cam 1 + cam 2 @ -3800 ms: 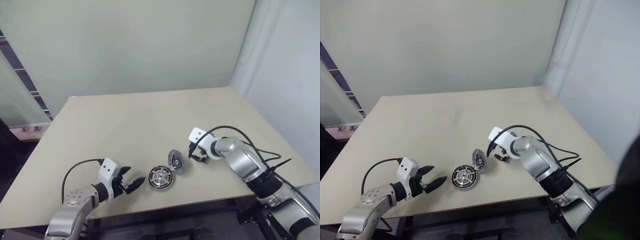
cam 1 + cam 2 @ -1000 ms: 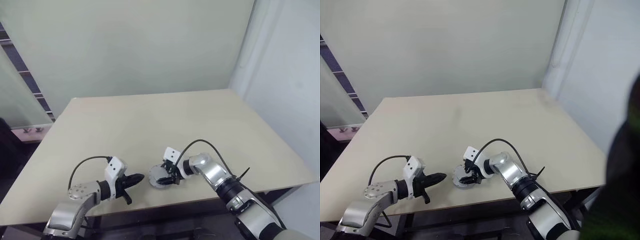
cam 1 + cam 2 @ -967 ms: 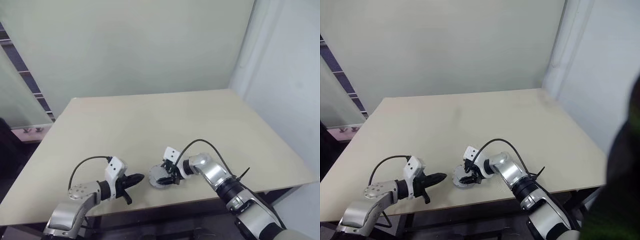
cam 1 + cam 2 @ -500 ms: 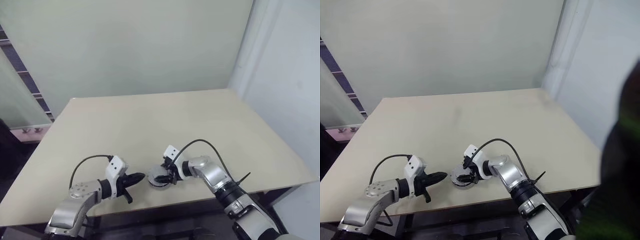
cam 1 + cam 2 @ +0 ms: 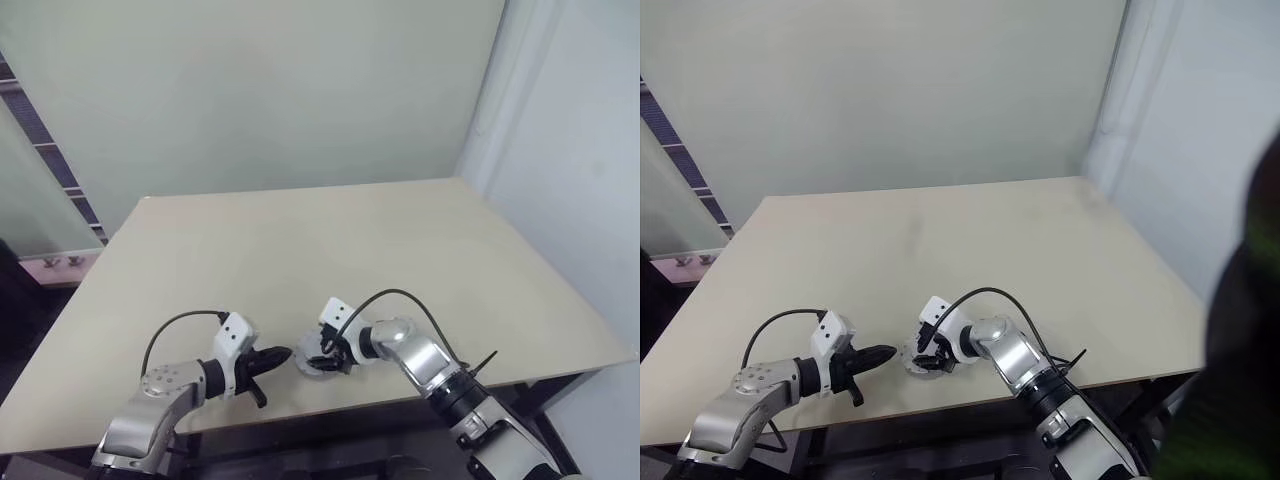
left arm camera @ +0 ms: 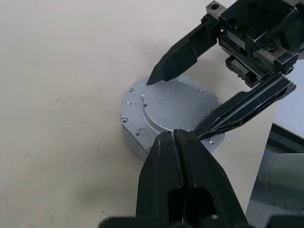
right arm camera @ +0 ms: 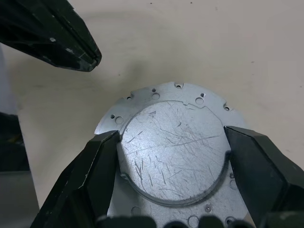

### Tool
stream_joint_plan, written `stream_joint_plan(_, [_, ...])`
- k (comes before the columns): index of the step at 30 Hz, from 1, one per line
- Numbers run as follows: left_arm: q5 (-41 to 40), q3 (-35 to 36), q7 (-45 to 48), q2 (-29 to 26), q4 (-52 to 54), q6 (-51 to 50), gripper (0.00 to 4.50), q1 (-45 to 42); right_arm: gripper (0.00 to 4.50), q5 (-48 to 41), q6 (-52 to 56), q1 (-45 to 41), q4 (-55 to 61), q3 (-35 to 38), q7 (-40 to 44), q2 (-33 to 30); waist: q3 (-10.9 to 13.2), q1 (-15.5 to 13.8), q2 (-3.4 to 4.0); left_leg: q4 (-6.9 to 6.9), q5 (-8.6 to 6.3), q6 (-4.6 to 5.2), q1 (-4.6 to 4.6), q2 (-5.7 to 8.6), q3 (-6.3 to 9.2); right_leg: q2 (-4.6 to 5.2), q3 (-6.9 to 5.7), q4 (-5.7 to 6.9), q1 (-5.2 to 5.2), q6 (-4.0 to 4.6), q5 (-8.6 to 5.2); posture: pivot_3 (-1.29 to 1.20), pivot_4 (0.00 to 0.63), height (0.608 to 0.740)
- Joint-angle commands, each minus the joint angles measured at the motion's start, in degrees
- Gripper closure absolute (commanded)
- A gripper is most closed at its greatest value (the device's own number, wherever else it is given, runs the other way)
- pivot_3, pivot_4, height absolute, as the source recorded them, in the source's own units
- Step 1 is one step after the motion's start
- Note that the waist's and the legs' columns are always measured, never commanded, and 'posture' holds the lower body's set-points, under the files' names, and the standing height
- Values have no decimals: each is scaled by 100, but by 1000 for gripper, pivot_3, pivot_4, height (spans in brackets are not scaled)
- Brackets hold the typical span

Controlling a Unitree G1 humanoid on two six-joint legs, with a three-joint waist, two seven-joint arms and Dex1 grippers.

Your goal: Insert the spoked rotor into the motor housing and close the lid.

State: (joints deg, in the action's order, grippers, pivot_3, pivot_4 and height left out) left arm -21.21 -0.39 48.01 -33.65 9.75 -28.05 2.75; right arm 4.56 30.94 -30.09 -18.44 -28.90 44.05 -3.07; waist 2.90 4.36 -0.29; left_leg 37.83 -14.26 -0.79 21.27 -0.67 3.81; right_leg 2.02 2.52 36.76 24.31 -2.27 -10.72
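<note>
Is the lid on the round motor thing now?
Yes. A flat silver lid covers the housing; no copper windings show.

Soft, even room light falls on the table (image 5: pixel 300 250), with faint shadows and no glare. Wrist views are sharp. A dark blur smears the right edge of the right eye view.

A plain beige table (image 5: pixel 300 240) is set against a pale green wall (image 5: pixel 260 90). A white corner (image 5: pixel 560 150) is seen right, frosted glass (image 5: pixel 30 190) left.
</note>
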Motion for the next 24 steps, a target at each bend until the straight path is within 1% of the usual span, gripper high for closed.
stream_joint_plan(1, [-19,56,-8,-20,126,66,4500,-60,1200,41,77,69,134,-109,-70,47,0,3,0,-1,0,0,-2,-1,-1,0,0,0,-1,0,0,0,0,740])
stream_joint_plan(8, [37,-1,-36,11,97,113,4500,-72,1200,58,243,109,198,-224,-52,-28,0,2,0,-6,-1,-1,-11,-2,-1,0,0,0,-6,0,0,0,0,740])
stream_joint_plan(11, [254,-155,-131,52,-34,256,4500,-164,1200,58,278,85,213,-247,-15,-75,0,0,0,-8,-1,-1,-11,-1,-2,0,0,-1,-6,0,-1,0,0,740])
stream_joint_plan(18, [885,-601,-440,371,-786,768,4500,-508,1200,52,285,21,212,-264,64,-179,0,-6,1,-8,-1,-1,-13,-1,-2,0,1,-3,-9,0,-1,0,0,740])
stream_joint_plan(24, [1135,-859,-400,575,-1290,1004,4500,-639,1200,50,304,12,269,-317,122,-243,-4,-9,5,-8,-1,-1,-16,1,-1,0,0,-4,-15,0,-1,0,0,740])
